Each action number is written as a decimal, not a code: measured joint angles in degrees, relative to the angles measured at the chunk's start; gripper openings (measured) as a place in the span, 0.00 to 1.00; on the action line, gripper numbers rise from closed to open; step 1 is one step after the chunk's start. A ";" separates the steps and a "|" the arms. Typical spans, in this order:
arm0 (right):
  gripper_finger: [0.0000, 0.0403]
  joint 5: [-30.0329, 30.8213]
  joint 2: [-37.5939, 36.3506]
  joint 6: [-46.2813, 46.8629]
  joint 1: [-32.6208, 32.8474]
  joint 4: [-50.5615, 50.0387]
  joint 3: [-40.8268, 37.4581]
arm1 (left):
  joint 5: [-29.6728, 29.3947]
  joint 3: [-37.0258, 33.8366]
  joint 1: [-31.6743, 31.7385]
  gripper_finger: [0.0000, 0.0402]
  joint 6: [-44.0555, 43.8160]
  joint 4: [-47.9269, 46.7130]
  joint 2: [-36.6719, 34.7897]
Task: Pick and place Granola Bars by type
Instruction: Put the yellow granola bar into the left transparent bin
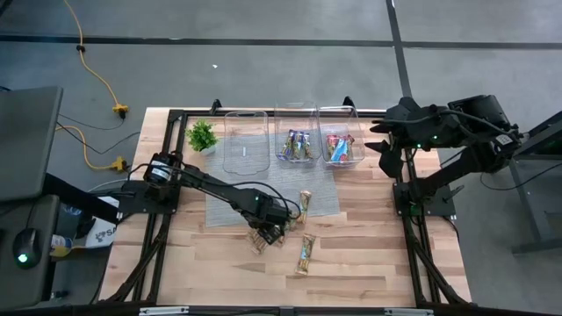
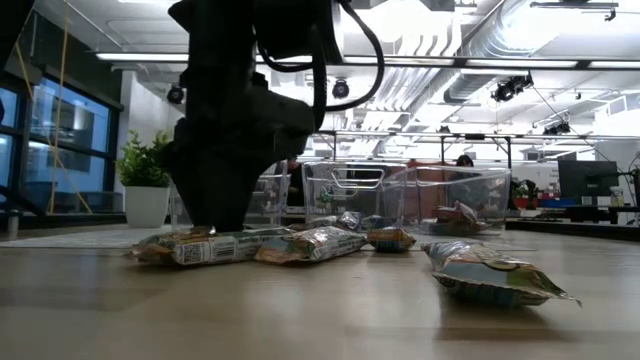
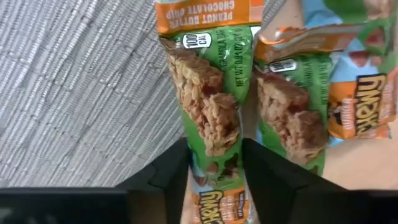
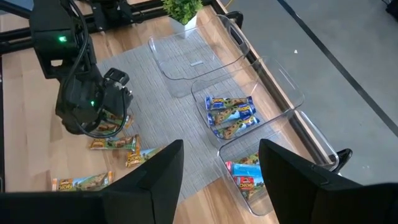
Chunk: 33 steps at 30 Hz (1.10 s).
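Observation:
Several orange-green granola bars lie on the table's near middle. My left gripper point(image 1: 266, 230) is down on one of them point(image 3: 211, 93), at the near edge of the grey mat point(image 1: 230, 200), and is closing on it. A second such bar point(image 3: 292, 118) lies right beside it. Two more lie apart, one point(image 1: 305, 204) on the mat and one point(image 1: 305, 254) on the wood. Blue bars point(image 1: 297, 145) lie in the middle clear bin and red ones point(image 1: 339, 147) in the right bin. My right gripper point(image 4: 221, 180) is open and empty, raised over the table's far right. My left gripper is about to pinch the orange-green bar by its two long edges point(image 3: 214, 149) between its two fingers, about halfway along. The fingers come from above and lie across the bar. The wrapper narrows between them. In the low view the bar point(image 2: 200, 246) lies flat on the table.
Three clear bins stand in a row at the far side; the left one point(image 1: 245, 140) holds nothing. A small green plant point(image 1: 202, 136) stands left of them. A black frame point(image 1: 399, 189) runs along the table's sides.

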 joint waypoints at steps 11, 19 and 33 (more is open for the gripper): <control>0.48 -0.01 0.00 0.00 0.00 0.00 0.00 | 2.83 -0.04 0.00 0.18 0.74 -0.41 -2.57; 0.48 -0.05 0.00 0.02 -0.01 0.00 0.00 | -5.48 0.01 0.12 0.18 -3.44 -7.09 -15.13; 0.48 0.67 0.02 0.02 0.01 0.30 0.00 | -17.14 0.04 24.10 0.18 5.93 -15.49 -29.93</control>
